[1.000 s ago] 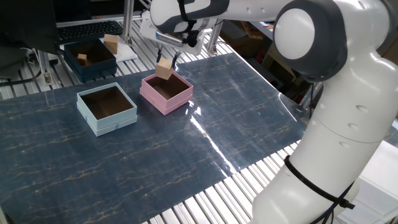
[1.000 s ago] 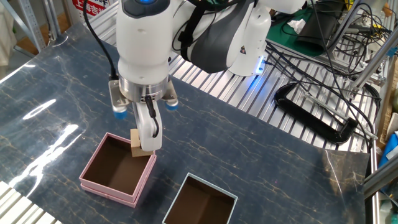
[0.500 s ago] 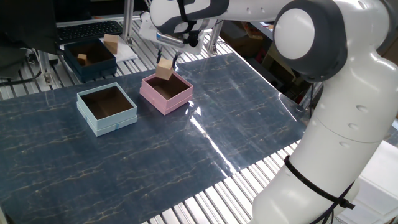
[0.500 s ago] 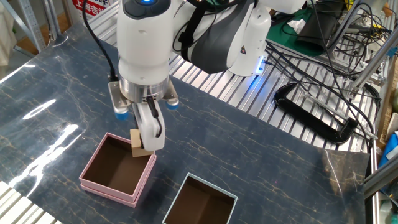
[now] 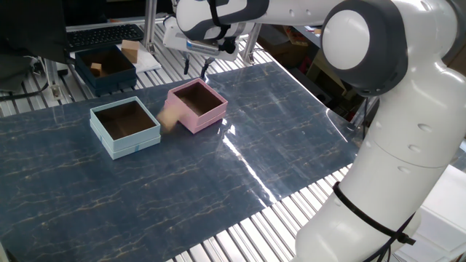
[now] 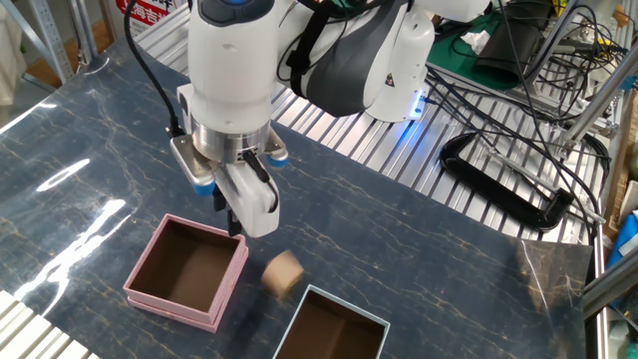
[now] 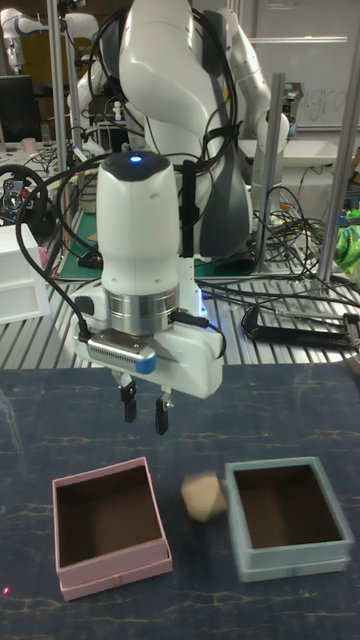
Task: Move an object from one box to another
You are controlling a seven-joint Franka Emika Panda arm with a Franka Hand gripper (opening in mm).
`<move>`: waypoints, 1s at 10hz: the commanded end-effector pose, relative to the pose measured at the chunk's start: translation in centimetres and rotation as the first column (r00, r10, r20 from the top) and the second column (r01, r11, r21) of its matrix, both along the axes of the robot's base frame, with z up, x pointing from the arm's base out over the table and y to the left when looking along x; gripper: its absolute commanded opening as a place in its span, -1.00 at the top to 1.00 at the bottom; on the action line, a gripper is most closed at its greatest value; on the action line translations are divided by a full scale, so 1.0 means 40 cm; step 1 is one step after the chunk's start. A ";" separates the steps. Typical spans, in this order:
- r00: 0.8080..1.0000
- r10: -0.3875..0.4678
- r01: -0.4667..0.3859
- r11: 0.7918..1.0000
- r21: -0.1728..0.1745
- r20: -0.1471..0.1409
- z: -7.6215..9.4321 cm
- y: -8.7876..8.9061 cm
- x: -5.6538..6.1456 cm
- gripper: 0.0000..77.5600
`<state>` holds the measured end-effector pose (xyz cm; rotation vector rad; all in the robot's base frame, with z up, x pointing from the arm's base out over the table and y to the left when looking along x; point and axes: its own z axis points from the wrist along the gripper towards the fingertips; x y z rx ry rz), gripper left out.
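Note:
The small tan wooden cube (image 5: 169, 118) (image 6: 283, 272) (image 7: 204, 496) shows blurred in the gap between the two boxes, free of any grip. Whether it rests on the table, I cannot tell. The pink box (image 5: 191, 121) (image 6: 179, 304) (image 7: 110, 575) has nothing inside. The light blue box (image 5: 124, 142) (image 6: 339, 299) (image 7: 290, 565) beside it also shows only its brown floor. My gripper (image 5: 195, 70) (image 6: 237, 209) (image 7: 145, 408) hangs open above the pink box's far edge, nothing between its fingers.
A dark navy box (image 5: 109, 81) with a wooden piece in it stands on the slatted surface beyond the blue mat. A keyboard (image 5: 102, 34) lies behind it. Cables (image 6: 518, 189) trail over the slats on the arm's far side.
The gripper let go of the cube and stayed at the same height. The cube dropped out and moved off the pink box's side toward the light blue box.

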<state>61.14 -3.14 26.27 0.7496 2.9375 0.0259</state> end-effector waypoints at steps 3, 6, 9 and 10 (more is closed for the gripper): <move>0.993 0.118 -0.118 0.993 0.001 0.008 0.006 0.000 0.002 0.95; 0.993 0.119 -0.120 0.993 0.000 0.005 0.006 0.000 0.002 0.95; 0.993 0.121 -0.121 0.993 -0.001 0.003 0.006 0.000 0.002 0.95; 0.993 0.120 -0.120 0.993 -0.001 0.003 0.006 0.000 0.002 0.95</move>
